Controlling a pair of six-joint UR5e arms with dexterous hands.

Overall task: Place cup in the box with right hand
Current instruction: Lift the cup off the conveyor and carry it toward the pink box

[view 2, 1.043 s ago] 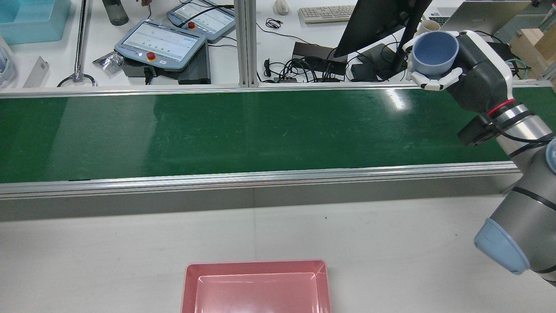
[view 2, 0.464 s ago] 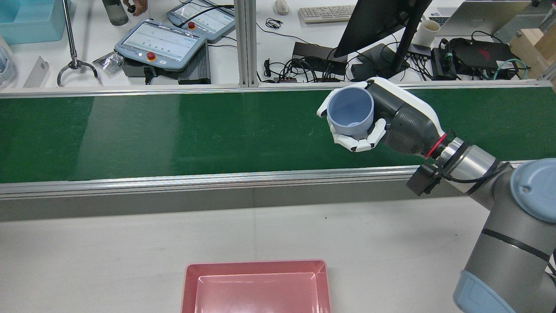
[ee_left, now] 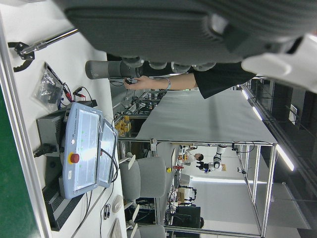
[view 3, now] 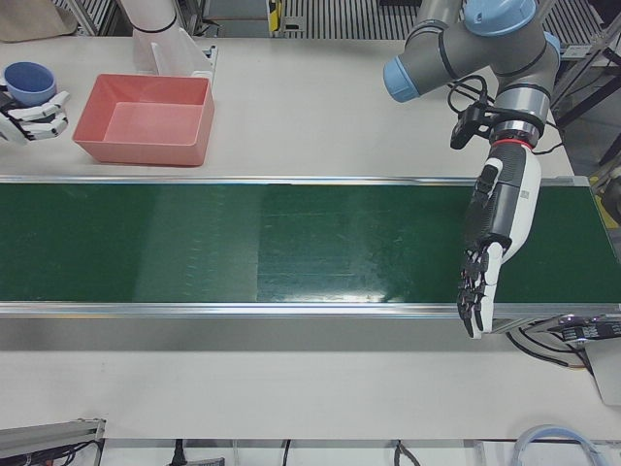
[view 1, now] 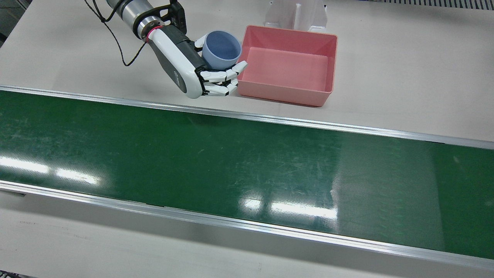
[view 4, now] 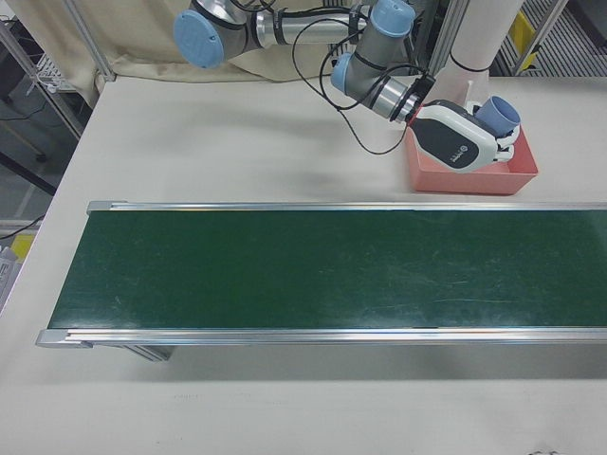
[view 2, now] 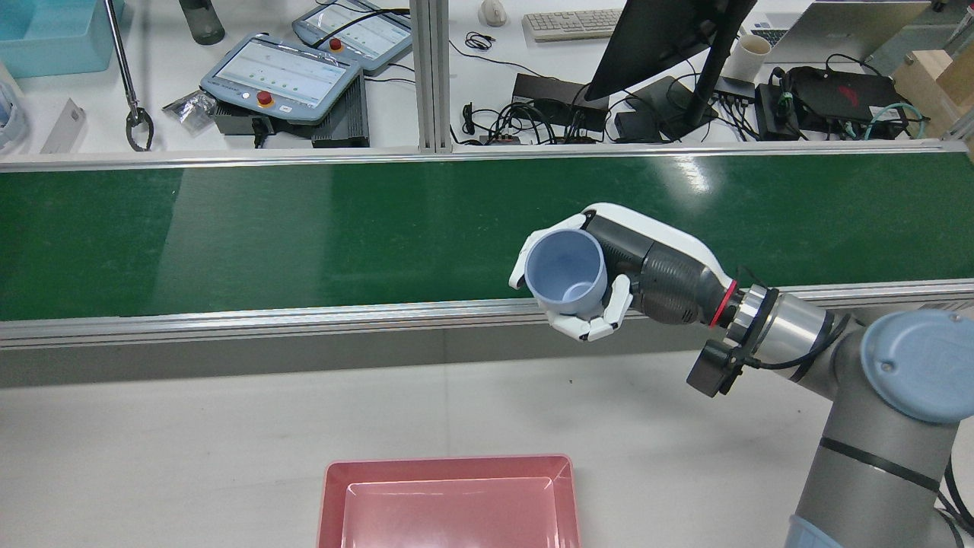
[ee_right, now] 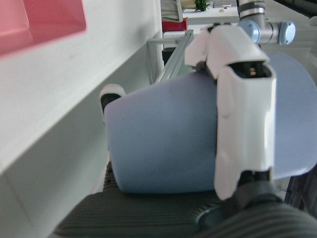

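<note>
My right hand [view 1: 188,69] is shut on a pale blue cup [view 1: 221,49] and holds it upright, mouth up, just beside the short end of the pink box [view 1: 283,94]. In the rear view the cup [view 2: 567,268] hangs over the near rail of the belt, with the box [view 2: 449,461] below it at the bottom edge. The right hand view has white fingers [ee_right: 245,124] wrapped round the cup [ee_right: 163,148]. My left hand [view 3: 493,233] is stretched out flat over the far end of the green belt, open, with nothing in it.
The green conveyor belt [view 1: 231,162] runs the full width between aluminium rails. The box [view 4: 474,180] holds nothing. Behind the belt stands a desk with teach pendants [view 2: 281,76], a monitor [view 2: 654,38] and cables. A white stand [view 1: 295,15] sits behind the box.
My right hand has carried the cup from the far right beyond the belt, across it, leftward and toward the near rail. A grabber tool on the far desk has shifted.
</note>
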